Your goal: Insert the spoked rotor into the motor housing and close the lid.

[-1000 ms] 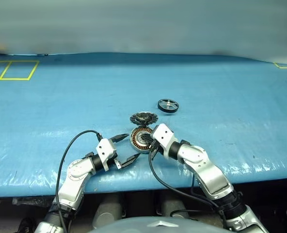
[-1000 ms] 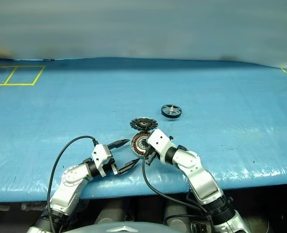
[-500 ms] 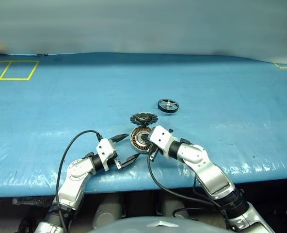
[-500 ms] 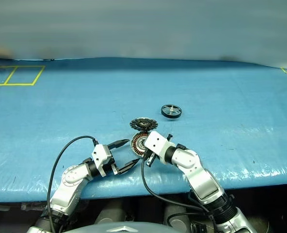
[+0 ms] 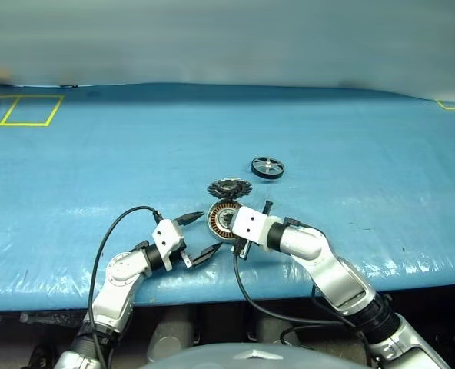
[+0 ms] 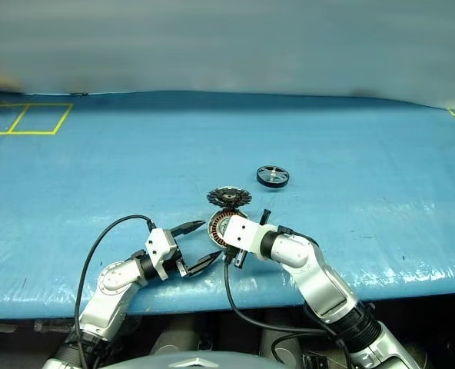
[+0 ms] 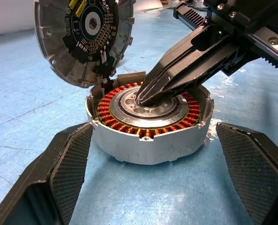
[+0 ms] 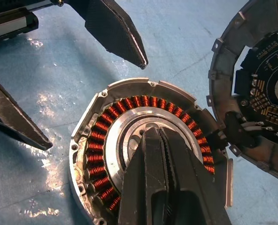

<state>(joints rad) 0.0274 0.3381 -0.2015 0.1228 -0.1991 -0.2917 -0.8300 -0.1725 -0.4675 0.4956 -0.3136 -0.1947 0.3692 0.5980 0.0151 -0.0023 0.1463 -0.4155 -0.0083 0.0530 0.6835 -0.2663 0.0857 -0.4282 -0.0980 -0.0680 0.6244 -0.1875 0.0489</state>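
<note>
Round silver motor housing w/ copper windings (image 7: 148, 124) sits near worktop's front edge; right gripper (image 8: 154, 136), fingers pressed together, tip in its centre hub. Left gripper (image 5: 199, 236) spread wide, just beside housing. Lid (image 7: 85, 35), circuit-board face showing, leans at housing's far rim; black spoked rotor (image 5: 267, 167) lies apart, farther back.

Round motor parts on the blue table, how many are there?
3. The motor housing lies nearest the robot, the lid just behind it and touching its rim, and the spoked rotor sits apart, farther back to the right.
</note>
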